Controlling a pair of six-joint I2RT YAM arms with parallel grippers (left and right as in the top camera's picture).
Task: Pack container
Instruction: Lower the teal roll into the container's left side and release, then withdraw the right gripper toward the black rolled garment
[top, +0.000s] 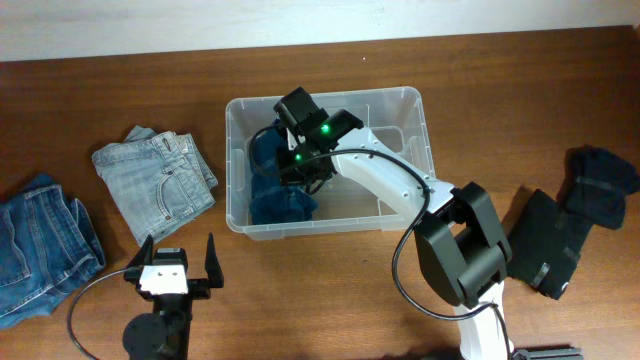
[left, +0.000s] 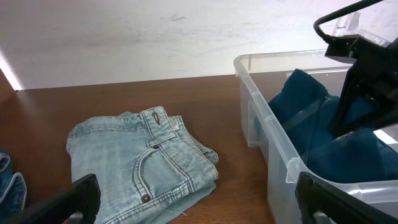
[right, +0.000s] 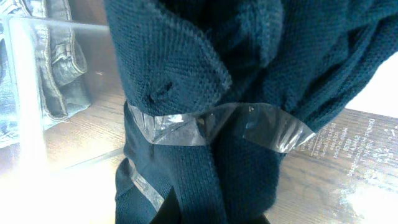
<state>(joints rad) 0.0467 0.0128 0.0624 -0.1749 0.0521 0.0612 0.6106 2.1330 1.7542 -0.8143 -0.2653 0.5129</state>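
Overhead: the right arm reaches into the container (top: 412, 100), a clear tub at mid-desk. The right claw (top: 300, 177) hangs low over a dark blue knit sweater (top: 272, 195) heaped in the tub's end nearest the left claw (top: 177, 256). The left claw rests with its jaws spread wide and nothing between them. Folded light-blue jeans (top: 155, 180) lie on the desk (top: 80, 110) just beyond the left claw, and darker jeans (top: 40, 240) lie to its outer side. Black garments (top: 570, 215) sit well apart from the right claw, past the arm's base.

Left wrist: the open left claw (left: 198, 190) faces the light-blue jeans (left: 146, 165). The container (left: 273, 140) stands to its right, with the sweater (left: 308, 102) inside under the black right arm (left: 367, 74).

Right wrist: the sweater (right: 249, 68) fills the view, bunched close against the camera and crossed by clear, shiny strips (right: 211, 124). The right claw is gripping the fabric. The container's labelled floor (right: 348, 152) shows beneath it.
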